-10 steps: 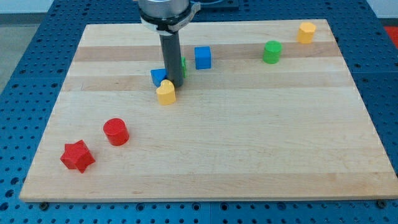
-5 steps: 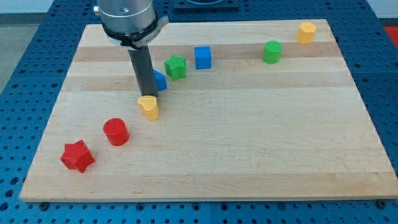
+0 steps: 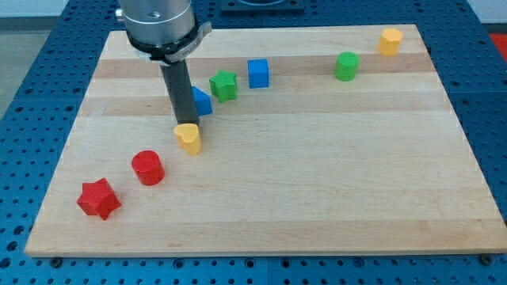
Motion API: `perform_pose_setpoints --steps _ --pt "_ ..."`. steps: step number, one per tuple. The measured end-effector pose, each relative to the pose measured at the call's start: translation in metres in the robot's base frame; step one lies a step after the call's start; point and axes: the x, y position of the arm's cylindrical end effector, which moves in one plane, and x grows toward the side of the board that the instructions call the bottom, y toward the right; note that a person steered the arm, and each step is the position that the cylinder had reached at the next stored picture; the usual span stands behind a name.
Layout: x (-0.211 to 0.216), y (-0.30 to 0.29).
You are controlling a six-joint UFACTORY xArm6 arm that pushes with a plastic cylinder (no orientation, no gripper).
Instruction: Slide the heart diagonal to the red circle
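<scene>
my tip point(image 3: 181, 127) rests against the upper edge of the yellow heart point(image 3: 188, 138); it is a bare rod with nothing to open or clamp. the heart lies on the wooden board point(image 3: 317, 182), up and to the view's right of the red circle point(image 3: 147, 168), near but apart. a blue block point(image 3: 200, 101) sits partly hidden behind the rod.

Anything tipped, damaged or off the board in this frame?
Nothing stands out. All blocks sit flat on the wooden board; my tip touches the yellow heart at its upper edge, up-right of the red circle.
</scene>
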Motion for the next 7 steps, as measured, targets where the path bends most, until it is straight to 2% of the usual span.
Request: perform_pose_setpoints --steps 2,4,5,7 --pt "-0.009 -0.004" --pt "-0.019 -0.042" --pt "-0.041 -0.052" --pt "-0.05 -0.028"
